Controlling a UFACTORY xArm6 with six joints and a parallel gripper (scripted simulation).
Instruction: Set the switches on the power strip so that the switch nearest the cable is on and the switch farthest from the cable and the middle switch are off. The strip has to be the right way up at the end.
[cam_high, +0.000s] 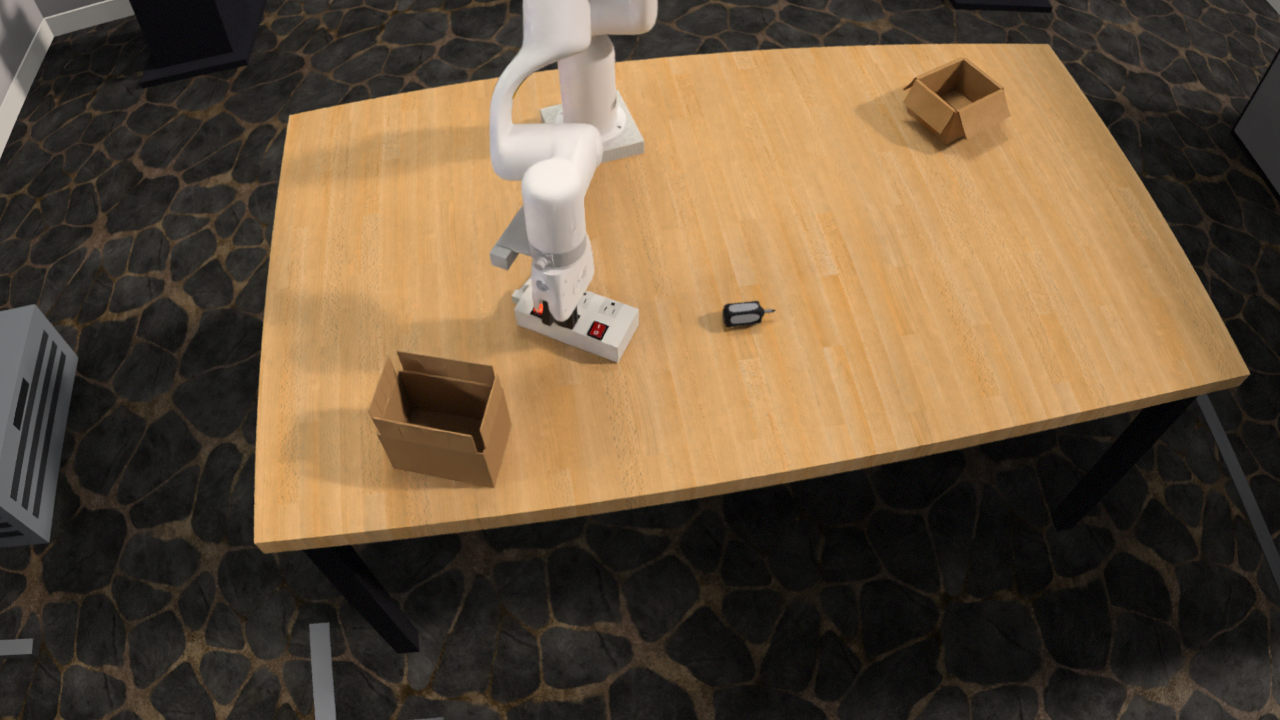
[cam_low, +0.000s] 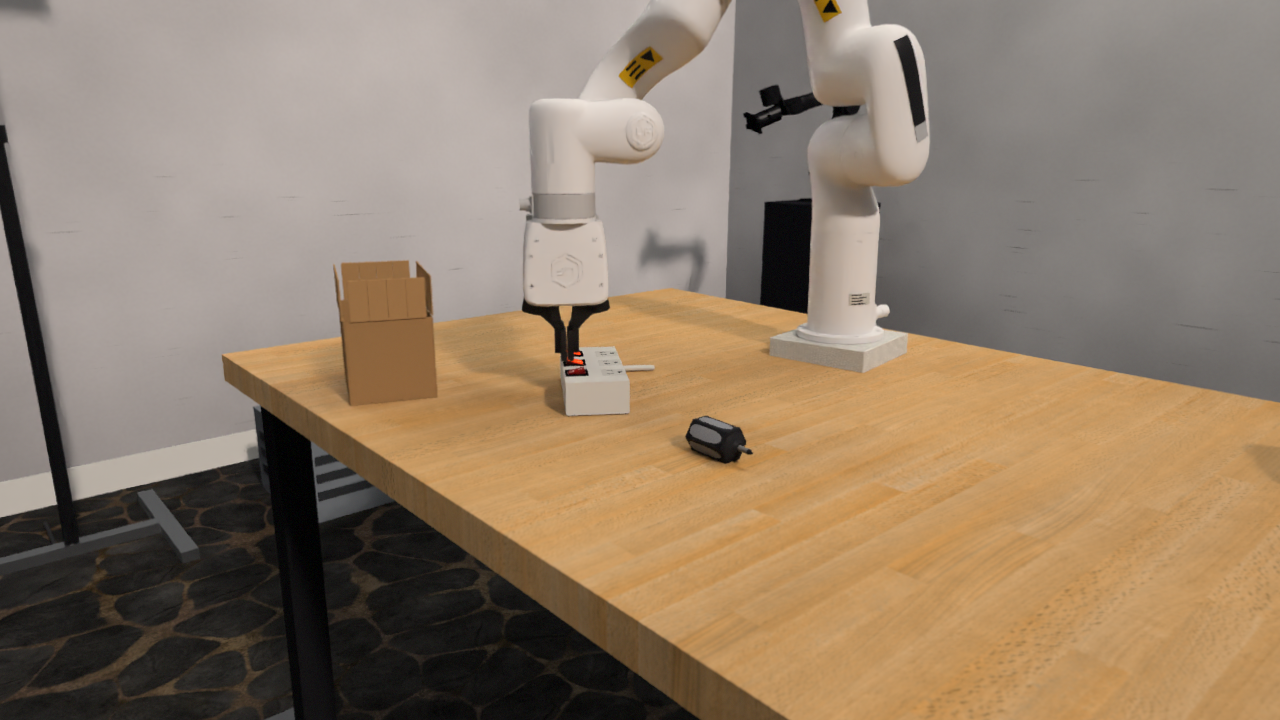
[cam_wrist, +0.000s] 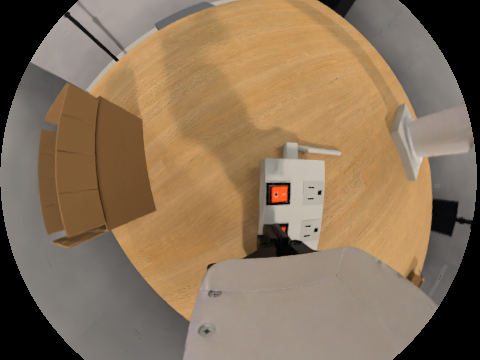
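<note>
The white power strip (cam_high: 579, 321) lies right way up on the table left of centre, also in the side view (cam_low: 594, 380) and the wrist view (cam_wrist: 292, 207). Its cable stub (cam_wrist: 314, 151) points toward the arm's base. The switch nearest the cable (cam_wrist: 279, 194) glows bright orange-red. The far-end switch (cam_high: 597, 329) is dull red. My gripper (cam_low: 569, 350) (cam_wrist: 269, 236) is shut, fingertips pointing down on the middle switch, which they mostly hide.
An open cardboard box (cam_high: 441, 417) stands near the front left of the strip. A small black device (cam_high: 744, 313) lies to its right. Another open box (cam_high: 955, 99) sits at the far right corner. The arm's base (cam_high: 595, 129) is behind the strip.
</note>
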